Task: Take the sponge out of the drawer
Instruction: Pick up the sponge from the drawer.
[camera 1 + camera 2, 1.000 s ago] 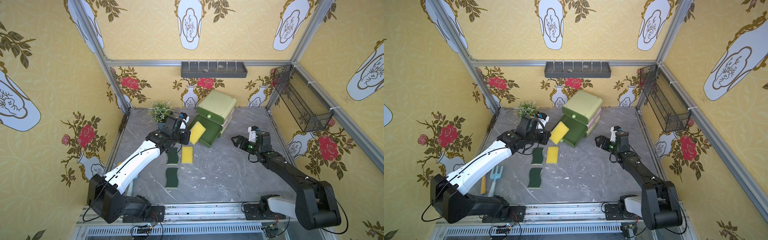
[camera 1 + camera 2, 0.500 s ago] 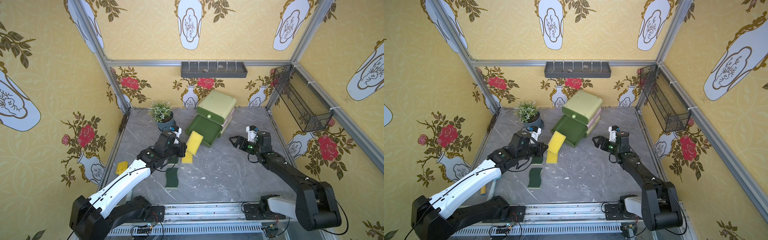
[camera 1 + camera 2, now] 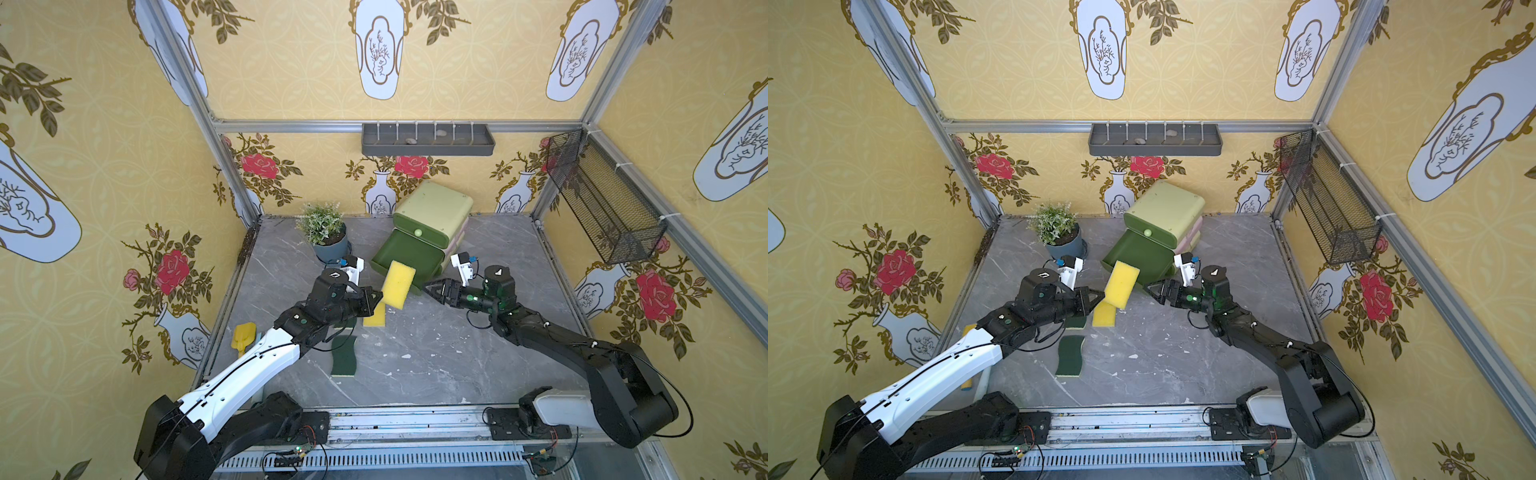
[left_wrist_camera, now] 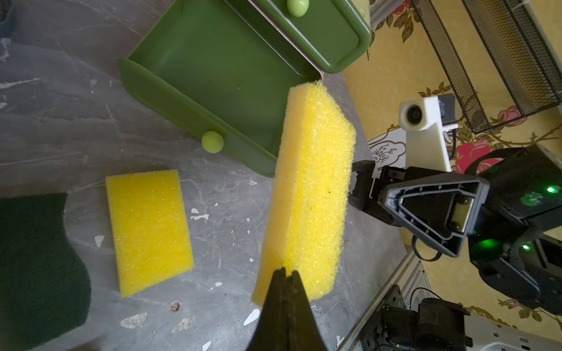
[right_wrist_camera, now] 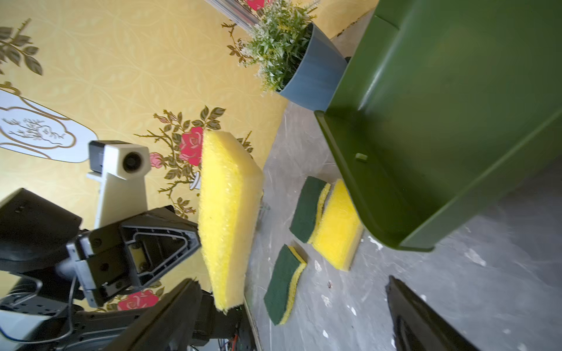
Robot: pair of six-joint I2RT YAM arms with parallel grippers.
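My left gripper (image 3: 379,297) is shut on one short edge of a thick yellow sponge (image 3: 398,284), holding it on edge in the air just in front of the drawer (image 3: 409,251). In the left wrist view the jaws (image 4: 286,272) pinch the sponge (image 4: 313,194) tightly. The dark green drawer (image 4: 182,103) is pulled out, and its inside looks bare. My right gripper (image 3: 428,287) stands open close to the sponge's other side, not touching it; the right wrist view shows the sponge (image 5: 228,212) off to one side of its wide-apart fingers (image 5: 182,304).
A flat yellow sponge (image 3: 374,318) and a green-topped one (image 3: 344,356) lie on the table under the left arm; a third shows beside them (image 5: 307,209). Potted plant (image 3: 328,237) stands back left, the green cabinet (image 3: 434,212) at the back, a yellow scoop (image 3: 243,334) by the left wall.
The left arm has drawn back from the drawer toward the front, carrying the yellow sponge out over the table. The right gripper has moved well toward the sponge and stayed open.
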